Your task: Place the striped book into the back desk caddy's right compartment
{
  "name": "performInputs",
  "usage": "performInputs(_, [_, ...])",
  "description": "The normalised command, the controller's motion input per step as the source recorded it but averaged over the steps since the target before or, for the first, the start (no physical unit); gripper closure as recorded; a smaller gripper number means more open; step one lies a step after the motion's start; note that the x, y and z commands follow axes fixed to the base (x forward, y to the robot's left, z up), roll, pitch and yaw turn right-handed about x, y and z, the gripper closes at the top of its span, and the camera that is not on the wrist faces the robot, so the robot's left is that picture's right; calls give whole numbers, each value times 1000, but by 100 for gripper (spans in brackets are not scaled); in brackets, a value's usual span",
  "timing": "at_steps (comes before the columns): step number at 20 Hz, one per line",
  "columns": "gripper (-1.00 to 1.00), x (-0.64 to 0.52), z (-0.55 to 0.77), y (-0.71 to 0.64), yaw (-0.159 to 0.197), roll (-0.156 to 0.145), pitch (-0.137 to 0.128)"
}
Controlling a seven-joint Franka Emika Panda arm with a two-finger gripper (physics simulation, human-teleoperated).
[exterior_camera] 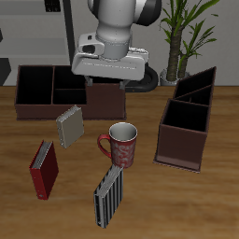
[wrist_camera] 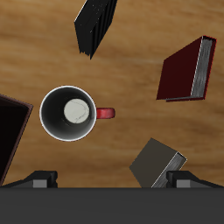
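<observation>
Black-and-grey striped thin book (exterior_camera: 109,197) is stood upright near the table's (exterior_camera: 187,205) front edge, beside the red mug (exterior_camera: 121,144). Stiff and light, it is best pinched across its covers. The pincer (wrist_camera: 112,181) is held empty, spread wide.

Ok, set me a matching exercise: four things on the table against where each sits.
Things:
1. striped book
2. red book
3. grey book
4. mug

Places:
A. just in front of the back desk caddy
B. nearest the table's front edge
C. mid-table, between the two caddies
D. in front of the grey book, farther from the mug than it

Pairs: 1-B, 2-D, 3-A, 4-C
</observation>
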Motion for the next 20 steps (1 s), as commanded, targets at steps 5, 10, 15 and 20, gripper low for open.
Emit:
performInputs(5, [-100, 174, 59, -118, -5, -6, -30])
performInputs(10, [-100, 134, 107, -81, -20, -26, -20])
performInputs(15, [-100, 133, 145, 137, -17, 1, -33])
performInputs(20, [-100, 188, -65, 40, -6, 12, -3])
